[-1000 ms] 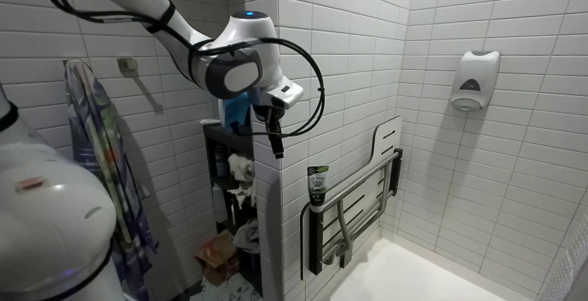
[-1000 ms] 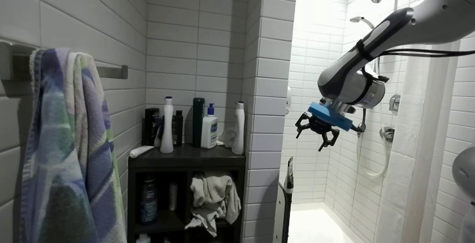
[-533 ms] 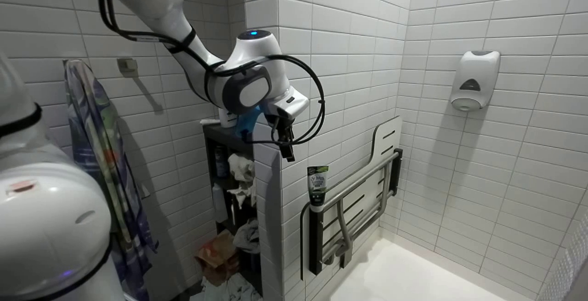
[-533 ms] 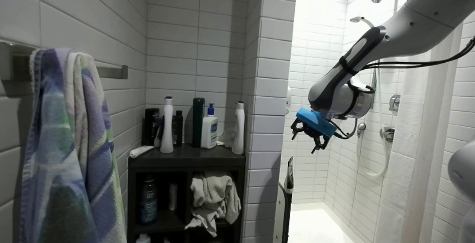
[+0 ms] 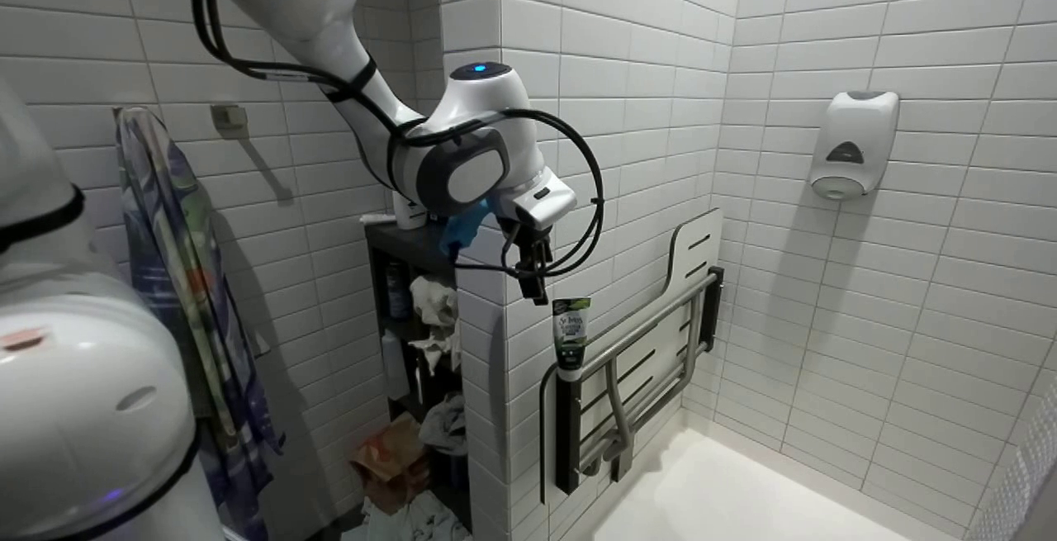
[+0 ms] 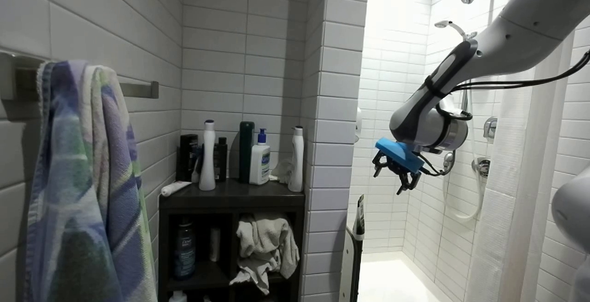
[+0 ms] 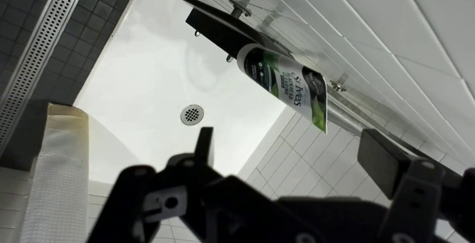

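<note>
My gripper [image 7: 292,153] is open and empty, its two black fingertips wide apart in the wrist view. It also shows in both exterior views [image 5: 535,297] [image 6: 388,184]. A St. Ives tube [image 7: 284,81], white, black and green, stands upright on its cap on the near end of the folded wall seat [image 5: 695,260]. The tube also shows in both exterior views [image 5: 571,333] [image 6: 360,216]. My gripper is above the tube and a little to its left in an exterior view, not touching it. In the wrist view the tube's flat end points toward the space between the fingers.
A tiled wall corner [image 6: 332,154] stands beside the seat. A dark shelf [image 6: 230,196] holds several bottles and cloths. A towel [image 6: 92,177] hangs on a bar. A shower curtain [image 6: 493,210] hangs near the arm. A soap dispenser [image 5: 855,144] is on the wall. A drain [image 7: 192,115] lies below.
My gripper has moved down and right toward the tube in an exterior view, and has stayed open. The arm has come lower. The tube has not moved.
</note>
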`<state>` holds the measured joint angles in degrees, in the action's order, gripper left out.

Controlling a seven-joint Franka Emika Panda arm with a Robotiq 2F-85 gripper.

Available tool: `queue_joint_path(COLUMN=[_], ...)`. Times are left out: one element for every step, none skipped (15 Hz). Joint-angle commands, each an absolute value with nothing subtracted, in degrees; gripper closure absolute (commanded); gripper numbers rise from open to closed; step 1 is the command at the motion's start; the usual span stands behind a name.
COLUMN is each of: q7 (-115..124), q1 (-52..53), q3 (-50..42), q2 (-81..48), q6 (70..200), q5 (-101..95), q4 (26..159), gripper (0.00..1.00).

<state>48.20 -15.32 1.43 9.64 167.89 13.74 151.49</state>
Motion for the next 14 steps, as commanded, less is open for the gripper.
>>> queue_joint_path(q7=[48.9,49.0,49.0,49.4,49.6,50.3,50.5,50.4,50.7,50.9,50.9,50.9,50.7,50.4], q1=[-13.1,-12.7,-12.4,-12.2,-12.1,-12.1,-11.8,-11.6,-11.3,-11.1,-10.7,-10.3,-10.0,-9.6], q3=[-1.3,-1.6,-1.9,-2.0,-2.0,-2.0,-2.1,-2.3,-2.3,-2.5,-2.7,-2.9,-3.1,-3.3], q2=[8.5,8.2,7.9,7.4,6.9,6.1,5.4,4.7,3.9,3.3,2.6,1.9,1.3,0.6], q6=[167.9,167.9,167.9,168.0,168.3,168.8,169.0,169.0,169.0,169.0,168.7,168.4,168.2,167.9], q5=[15.9,16.5,16.9,16.7,16.7,16.1,16.2,16.4,16.4,16.3,16.7,16.9,17.3,17.8], q4=[150.3,149.9,149.5,149.1,148.5,148.0,147.4,146.8,146.2,145.7,145.1,144.5,143.9,143.3], gripper=[0.00,0.00,0.00,0.00,0.00,0.00,0.00,0.00,0.00,0.00,0.00,0.00,0.00,0.00])
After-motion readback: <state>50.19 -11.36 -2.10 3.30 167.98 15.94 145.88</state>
